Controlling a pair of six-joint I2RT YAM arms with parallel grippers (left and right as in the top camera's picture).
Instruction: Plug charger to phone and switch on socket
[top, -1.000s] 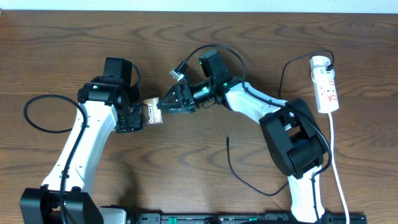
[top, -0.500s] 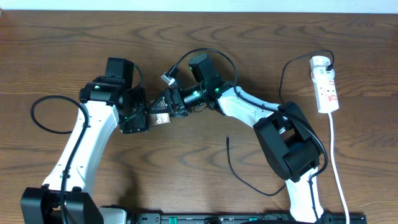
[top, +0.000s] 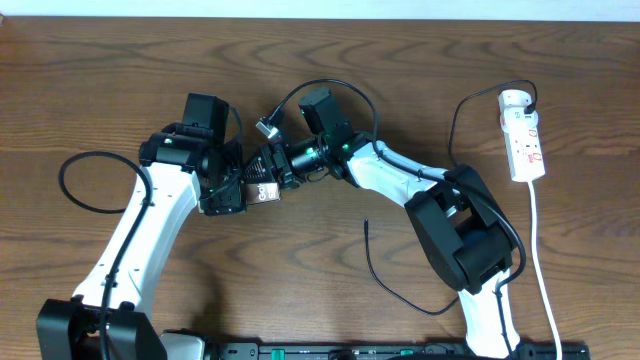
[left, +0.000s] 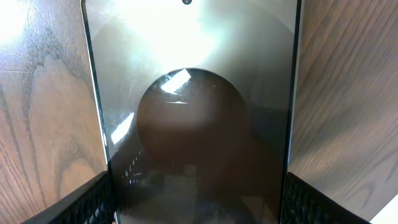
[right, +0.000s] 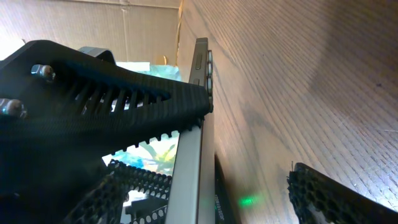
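The phone (top: 264, 191) is held off the table, and my left gripper (top: 243, 193) is shut on it. In the left wrist view its glossy screen (left: 193, 124) fills the frame, with a finger (left: 93, 199) pressed to each long side. My right gripper (top: 270, 172) is open and straddles the phone's other end. From the right wrist I see the phone edge-on (right: 200, 93) between my open fingers, and the right finger (right: 336, 199) stands well clear of it. The charger cable (top: 400, 292) lies loose on the table, its tip (top: 366, 222) pointing away. The socket (top: 523, 135) lies at the far right.
The socket's white cord (top: 542, 270) runs down the right side of the table. A black cable loop (top: 80, 185) hangs beside the left arm. The right arm's base (top: 470, 235) stands between the charger cable and the socket.
My right gripper has moved left until its fingers straddle the phone, and its jaws have narrowed a little. The left arm has carried the phone slightly to the right.
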